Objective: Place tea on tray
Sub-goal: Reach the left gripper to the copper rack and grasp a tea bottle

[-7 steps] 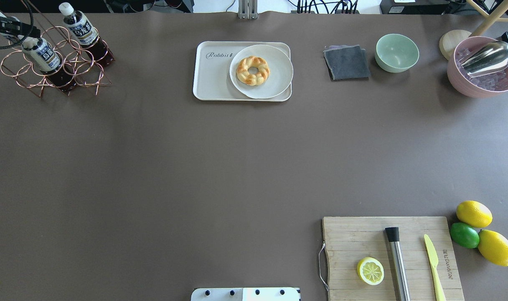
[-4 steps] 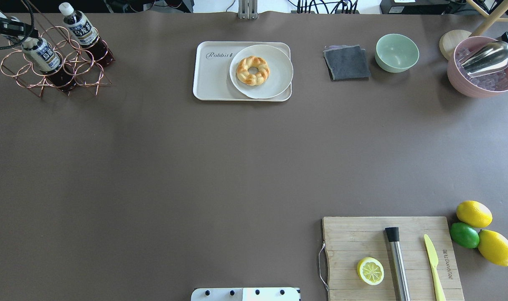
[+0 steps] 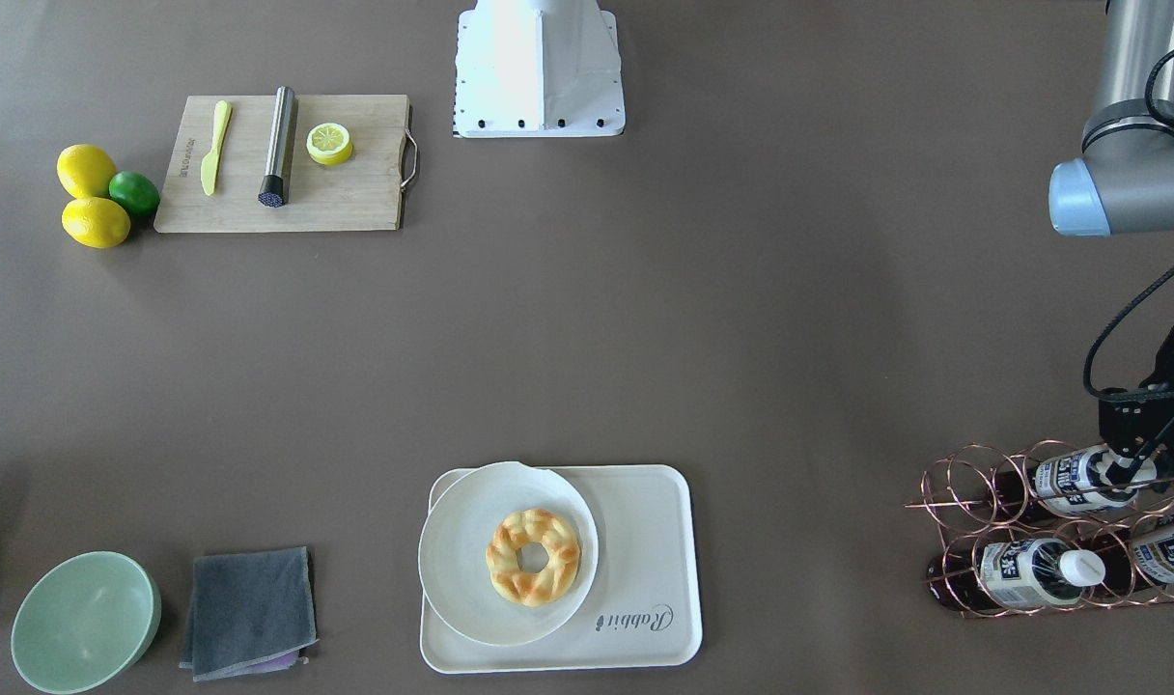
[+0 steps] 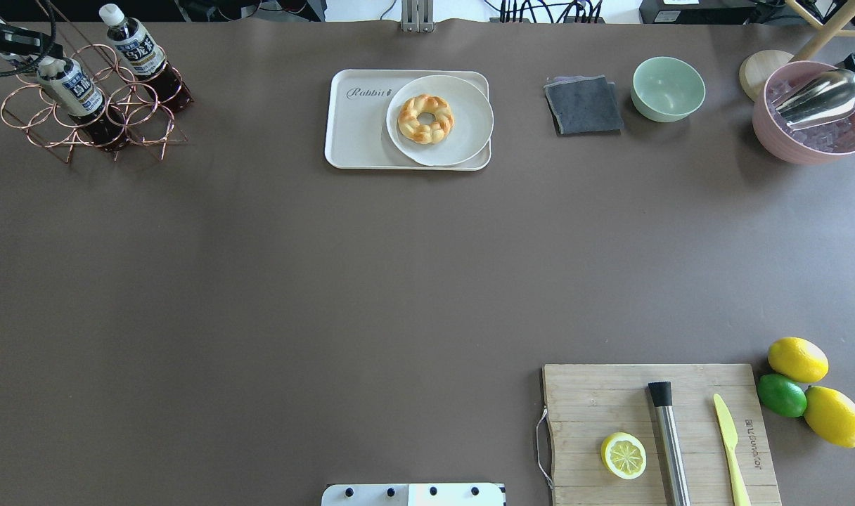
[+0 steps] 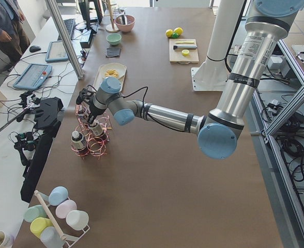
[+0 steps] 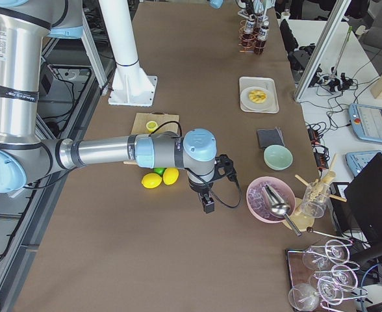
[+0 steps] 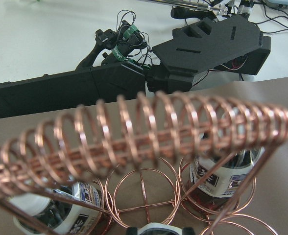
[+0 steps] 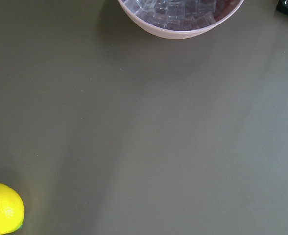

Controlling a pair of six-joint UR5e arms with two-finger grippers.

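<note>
The tea [image 4: 74, 89] is a small bottle of dark liquid with a white-and-blue label, lying tilted in a copper wire rack [image 4: 129, 130] at the far left; it also shows in the front view [image 3: 1075, 480]. My left gripper [image 4: 42, 62] reaches in from the left edge and is shut on the bottle's cap end, also seen from the front [image 3: 1126, 467]. A second bottle [image 4: 138, 48] lies in the rack behind it. The cream tray [image 4: 357, 137] stands at the far middle, apart from the rack. My right gripper [image 6: 208, 203] hangs near the pink bowl; I cannot tell its state.
A white plate [image 4: 463, 144] with a braided doughnut [image 4: 425, 119] fills the tray's right half. A grey cloth [image 4: 583, 105], green bowl [image 4: 668, 88] and pink ice bowl [image 4: 811, 140] stand far right. A cutting board [image 4: 596, 400] with lemons [image 4: 797, 359] lies near right.
The held tea bottle and my left gripper have hardly moved. Everything else is still.
</note>
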